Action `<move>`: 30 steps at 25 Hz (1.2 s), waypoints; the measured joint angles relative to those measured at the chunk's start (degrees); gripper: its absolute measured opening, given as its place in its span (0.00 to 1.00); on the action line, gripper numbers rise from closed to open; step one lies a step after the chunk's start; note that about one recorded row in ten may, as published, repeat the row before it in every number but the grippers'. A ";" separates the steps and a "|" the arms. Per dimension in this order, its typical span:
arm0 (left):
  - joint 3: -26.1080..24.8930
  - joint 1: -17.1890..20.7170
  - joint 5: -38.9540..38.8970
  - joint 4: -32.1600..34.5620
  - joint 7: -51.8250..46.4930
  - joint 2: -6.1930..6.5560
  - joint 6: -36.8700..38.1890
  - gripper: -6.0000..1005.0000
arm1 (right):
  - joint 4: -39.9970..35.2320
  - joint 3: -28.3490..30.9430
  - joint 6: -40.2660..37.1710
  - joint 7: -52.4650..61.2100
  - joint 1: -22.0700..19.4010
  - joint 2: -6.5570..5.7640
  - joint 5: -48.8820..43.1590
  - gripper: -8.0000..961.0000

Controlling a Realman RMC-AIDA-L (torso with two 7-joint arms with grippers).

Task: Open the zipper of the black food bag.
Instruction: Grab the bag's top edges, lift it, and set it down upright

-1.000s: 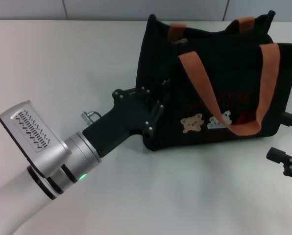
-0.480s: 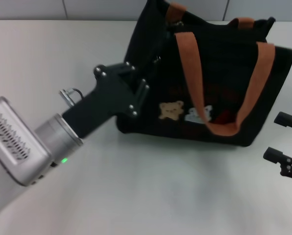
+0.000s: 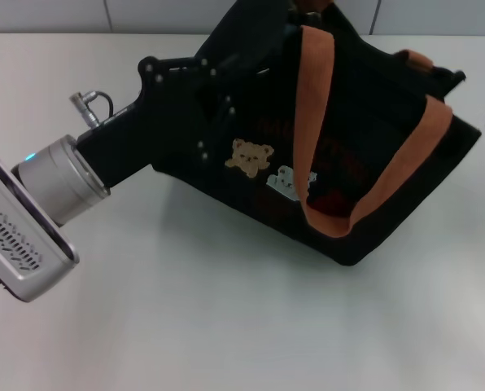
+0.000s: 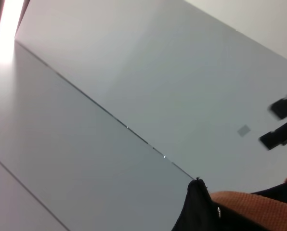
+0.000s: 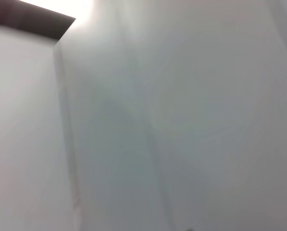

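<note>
The black food bag [image 3: 364, 155] sits tilted on the white tabletop [image 3: 226, 326], its bear patch [image 3: 249, 156] and white patch [image 3: 288, 182] facing the camera, an orange-brown handle [image 3: 317, 98] draped across its front. The left claw [image 3: 226, 69] grips and holds up the bag's left end; its fingers are hidden against the black fabric.

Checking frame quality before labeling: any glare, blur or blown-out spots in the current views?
Head view: even light, soft shadow under the black food bag; left gripper sharp, a dark blur at the right edge. Left wrist view: blown-out glare in one corner, smeared dark shape. Right wrist view: featureless pale surfaces, glare in one corner.
</note>
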 joint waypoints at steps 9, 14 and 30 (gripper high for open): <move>0.28 -0.59 0.00 0.49 2.81 -0.09 0.60 0.12 | 0.21 -0.54 5.92 7.38 2.75 -0.15 3.86 0.87; 0.76 -0.43 0.00 0.50 3.90 -0.09 1.85 0.12 | -3.14 -5.57 11.50 11.80 5.12 -0.12 -1.16 0.86; 1.82 -1.30 0.01 0.91 5.64 -0.09 4.39 0.12 | -7.33 -24.96 19.35 16.29 6.65 0.12 -5.18 0.84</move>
